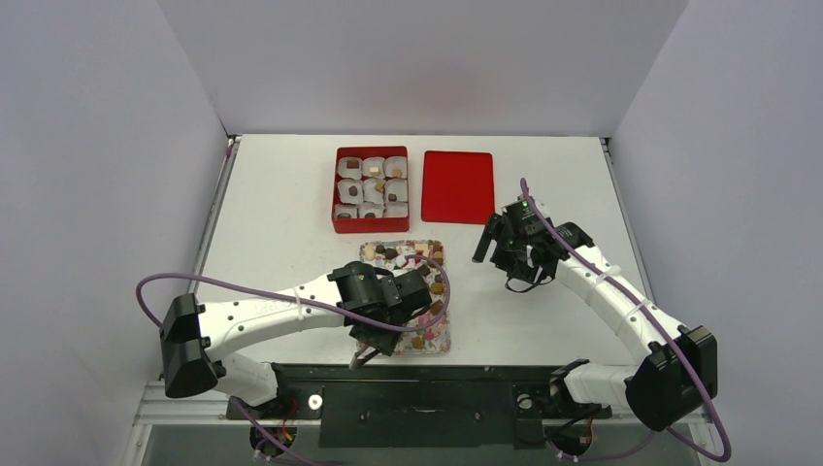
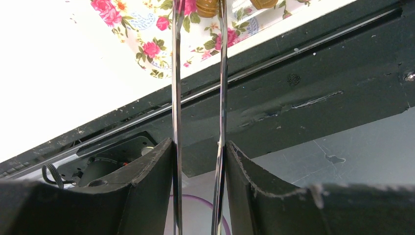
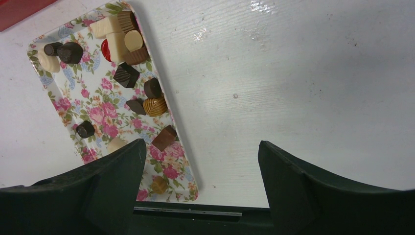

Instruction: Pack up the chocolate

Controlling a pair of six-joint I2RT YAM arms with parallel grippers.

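The chocolate (image 3: 126,74) lies as small dark, tan and cream pieces on a floral tray (image 1: 442,340); other pieces sit in white paper cups inside the red box (image 1: 336,194). My left gripper (image 2: 199,144) hangs over the tray's near half, shut on thin metal tongs (image 2: 176,98). The blades run up to a light brown piece (image 2: 206,6) at the tray's near edge. My right gripper (image 3: 200,147) stands wide open over bare table just right of the tray, nothing between its fingers.
A red lid (image 1: 458,186) lies flat to the right of the red box at the back. The black base rail (image 2: 318,83) runs along the table's near edge, just below the tray. White walls enclose the table on three sides.
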